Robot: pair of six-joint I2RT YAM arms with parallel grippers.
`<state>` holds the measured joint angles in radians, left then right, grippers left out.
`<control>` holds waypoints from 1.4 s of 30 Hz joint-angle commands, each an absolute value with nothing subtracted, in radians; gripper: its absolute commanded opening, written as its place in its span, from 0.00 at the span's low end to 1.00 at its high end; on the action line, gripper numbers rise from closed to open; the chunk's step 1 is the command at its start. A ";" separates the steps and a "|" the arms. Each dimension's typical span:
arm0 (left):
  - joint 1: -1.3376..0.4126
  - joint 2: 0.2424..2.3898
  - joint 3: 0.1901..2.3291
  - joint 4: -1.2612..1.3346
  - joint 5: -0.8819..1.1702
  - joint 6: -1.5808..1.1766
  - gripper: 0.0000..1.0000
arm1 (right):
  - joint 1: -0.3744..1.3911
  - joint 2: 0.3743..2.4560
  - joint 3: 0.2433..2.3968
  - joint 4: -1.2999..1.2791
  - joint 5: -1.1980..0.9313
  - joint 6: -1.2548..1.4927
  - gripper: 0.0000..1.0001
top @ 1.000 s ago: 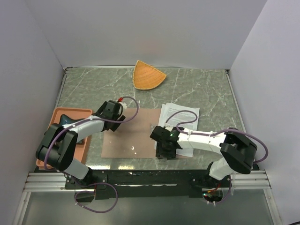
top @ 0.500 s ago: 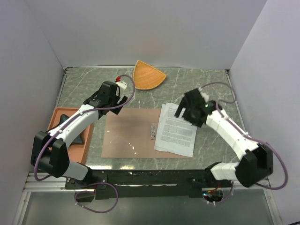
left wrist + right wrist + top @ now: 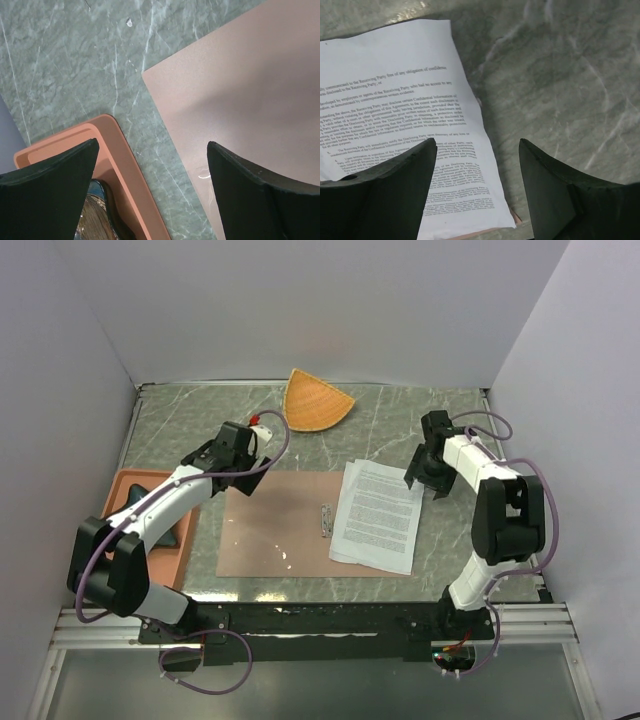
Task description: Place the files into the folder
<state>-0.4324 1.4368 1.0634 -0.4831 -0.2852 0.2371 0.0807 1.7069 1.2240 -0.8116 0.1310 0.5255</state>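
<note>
The folder (image 3: 275, 525) lies flat and open on the green marble table, a small metal clip (image 3: 325, 520) at its middle. The files (image 3: 378, 515), a stack of white printed sheets, rest on its right half and overhang its right edge. My left gripper (image 3: 238, 470) hovers open over the folder's far-left corner (image 3: 240, 90), and the left wrist view shows nothing between its jaws (image 3: 152, 150). My right gripper (image 3: 424, 478) hangs open beside the files' far-right corner. In the right wrist view, its jaws (image 3: 477, 145) straddle the edge of the files (image 3: 405, 115) without touching.
A salmon-orange tray (image 3: 125, 480) holding a dark object (image 3: 100, 215) sits left of the folder, its rim (image 3: 120, 150) close to my left fingers. An orange fan-shaped dish (image 3: 315, 400) stands at the back. Walls close in the table on three sides.
My right arm has swung from the folder's near edge to the files' far-right corner. The files have stayed in place on the folder. My left gripper has moved a little toward the back.
</note>
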 commanded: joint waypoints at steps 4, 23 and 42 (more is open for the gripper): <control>-0.430 1.419 1.028 -0.449 -0.307 0.218 0.98 | 0.069 1.785 1.281 -0.772 0.094 0.463 0.70; -0.430 1.396 0.999 -0.431 -0.328 0.225 0.96 | 0.044 1.787 1.200 -0.703 0.055 0.453 0.24; -0.430 1.394 1.012 -0.456 -0.305 0.203 0.97 | 0.181 1.384 1.140 -0.632 -0.096 0.419 0.00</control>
